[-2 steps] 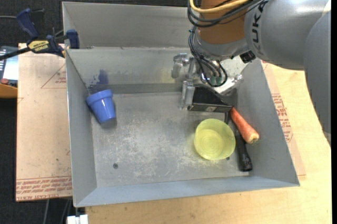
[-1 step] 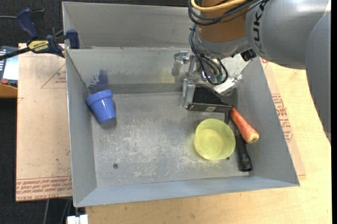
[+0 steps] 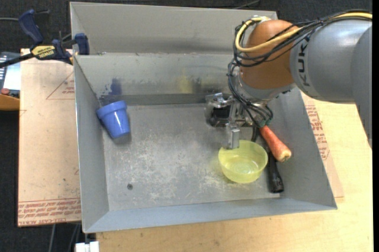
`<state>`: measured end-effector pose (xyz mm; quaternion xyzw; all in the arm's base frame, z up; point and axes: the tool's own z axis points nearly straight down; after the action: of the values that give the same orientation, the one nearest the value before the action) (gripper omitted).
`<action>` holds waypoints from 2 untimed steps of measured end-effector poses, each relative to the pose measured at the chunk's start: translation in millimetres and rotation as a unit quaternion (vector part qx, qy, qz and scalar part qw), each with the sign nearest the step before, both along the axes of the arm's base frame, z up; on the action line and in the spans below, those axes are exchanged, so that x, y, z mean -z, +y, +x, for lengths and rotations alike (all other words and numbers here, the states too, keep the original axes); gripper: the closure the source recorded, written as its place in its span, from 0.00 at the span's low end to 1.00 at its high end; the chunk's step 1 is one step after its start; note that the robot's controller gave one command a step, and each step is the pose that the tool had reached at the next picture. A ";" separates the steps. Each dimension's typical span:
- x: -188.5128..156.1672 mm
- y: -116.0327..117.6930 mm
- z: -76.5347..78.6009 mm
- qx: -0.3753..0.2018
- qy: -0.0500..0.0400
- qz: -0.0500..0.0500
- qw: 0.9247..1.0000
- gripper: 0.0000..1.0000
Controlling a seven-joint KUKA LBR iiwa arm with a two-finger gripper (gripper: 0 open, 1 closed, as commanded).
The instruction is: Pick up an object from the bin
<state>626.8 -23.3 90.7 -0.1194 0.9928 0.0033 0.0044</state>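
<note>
My gripper [image 3: 234, 139] hangs over the right half of the bin, its fingertip just above the far rim of a small yellow bowl [image 3: 243, 164]. The bowl stands upright on the bin floor near the front right. Right of the bowl lie two tools, one with an orange handle [image 3: 276, 144] and one with a black handle [image 3: 275, 177], pointing toward the front wall. Nothing shows between the fingers.
A blue cup [image 3: 115, 119] lies on its side against the bin's left wall, far from the gripper. The arm with its orange cover and cables reaches in from the right over the back right corner.
</note>
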 end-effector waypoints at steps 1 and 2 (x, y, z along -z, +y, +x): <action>-64.7 -15.4 7.9 0.080 -0.004 -0.001 0.997 0.00; -13.2 -33.7 -48.1 -0.215 0.001 0.000 0.977 0.00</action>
<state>578.7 -56.9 103.9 -0.3298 0.9440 0.0046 0.0027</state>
